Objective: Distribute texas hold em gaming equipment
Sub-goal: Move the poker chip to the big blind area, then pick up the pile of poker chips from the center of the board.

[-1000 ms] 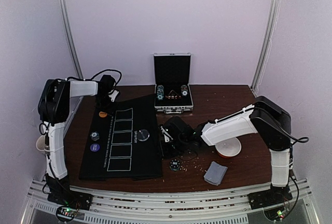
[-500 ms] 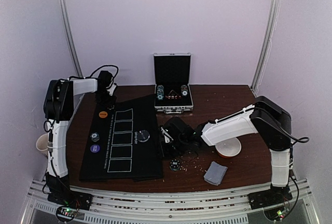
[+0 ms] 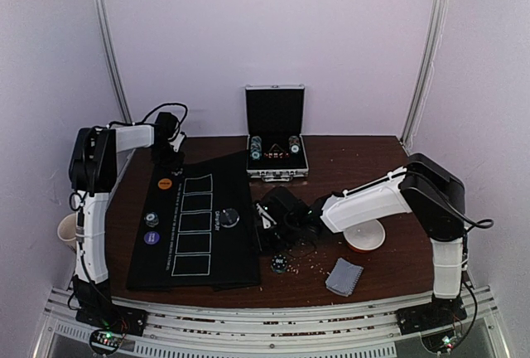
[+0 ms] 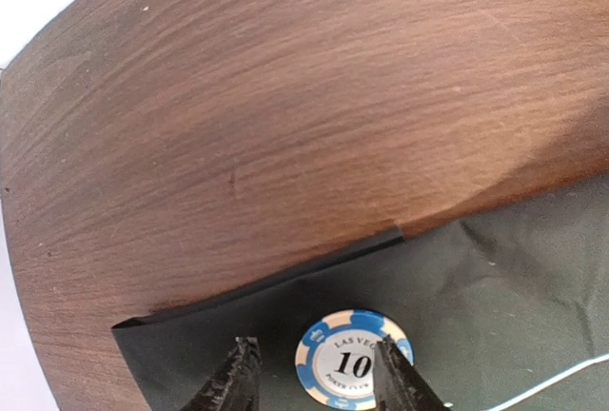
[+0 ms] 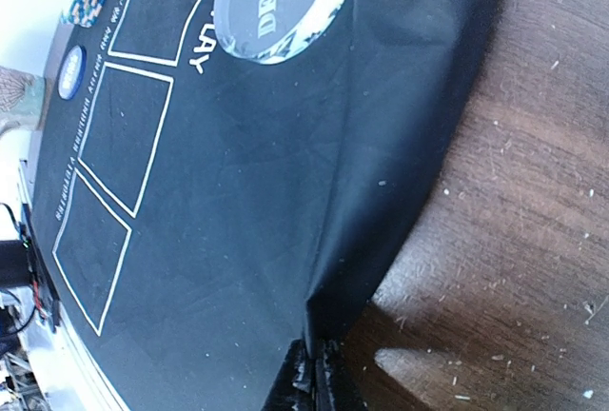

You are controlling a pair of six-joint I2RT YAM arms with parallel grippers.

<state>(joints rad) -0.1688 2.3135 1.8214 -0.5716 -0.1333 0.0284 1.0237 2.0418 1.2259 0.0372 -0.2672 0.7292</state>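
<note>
A black poker mat (image 3: 195, 225) lies on the left half of the table. My left gripper (image 4: 317, 384) is open at the mat's far left corner. A blue and white "10" chip (image 4: 354, 362) lies flat on the mat between its fingers, nearer the right one. My right gripper (image 5: 317, 378) is shut on the mat's right edge and lifts it into a small fold. On the mat sit an orange button (image 3: 164, 182), a small chip stack (image 3: 151, 219), a purple button (image 3: 151, 237) and a clear dealer button (image 3: 229, 217). A small grey cloth lies at the front right.
An open metal chip case (image 3: 277, 155) stands at the back centre. A white bowl with a red outside (image 3: 365, 238) sits beside the right arm. A loose chip (image 3: 281, 263) lies by the mat's front right corner. A beige mug (image 3: 66, 229) stands off the left edge.
My left arm has swung its gripper a little farther back toward the mat's far left corner. The right gripper has stayed put on the mat's edge.
</note>
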